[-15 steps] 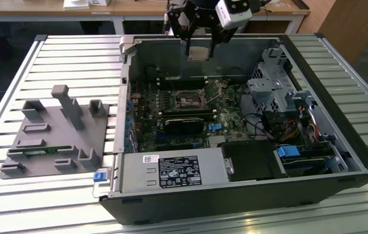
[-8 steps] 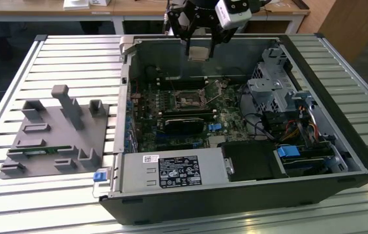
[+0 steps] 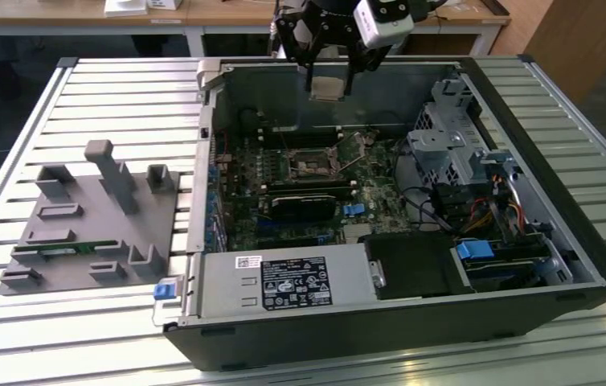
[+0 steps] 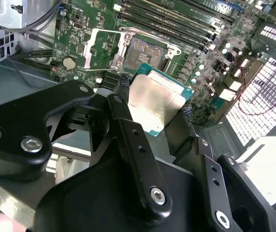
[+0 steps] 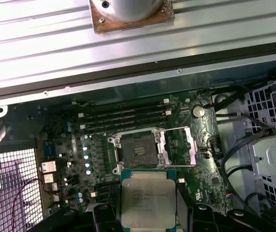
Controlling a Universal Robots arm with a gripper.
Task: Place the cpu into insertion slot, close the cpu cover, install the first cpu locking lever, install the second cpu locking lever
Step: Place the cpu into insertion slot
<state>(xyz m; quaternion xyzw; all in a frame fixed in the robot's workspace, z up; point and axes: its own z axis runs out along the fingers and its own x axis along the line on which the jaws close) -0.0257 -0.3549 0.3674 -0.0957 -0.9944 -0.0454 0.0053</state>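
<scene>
My gripper (image 3: 328, 87) hangs above the far part of the open computer case, shut on the cpu (image 3: 327, 84), a flat square chip with a dull silver top. In both wrist views the cpu (image 4: 158, 96) (image 5: 147, 195) sits between the black fingers (image 4: 122, 104) (image 5: 102, 215). Below it on the green board lies the insertion slot (image 3: 309, 166) (image 4: 145, 50) (image 5: 138, 147), its dark pin field bare. The cpu cover (image 4: 101, 47) (image 5: 177, 146), a silver plate with a square window, is swung open beside the slot. The chip is well above the slot and not touching it.
Long black memory slots (image 5: 123, 116) run along one side of the socket. A black ridged module (image 3: 303, 205), a power supply (image 3: 281, 283) and a drive cage (image 3: 453, 145) with cables are inside the case. A grey fixture tray (image 3: 88, 225) sits at the exterior view's left on the slatted table (image 3: 560, 96).
</scene>
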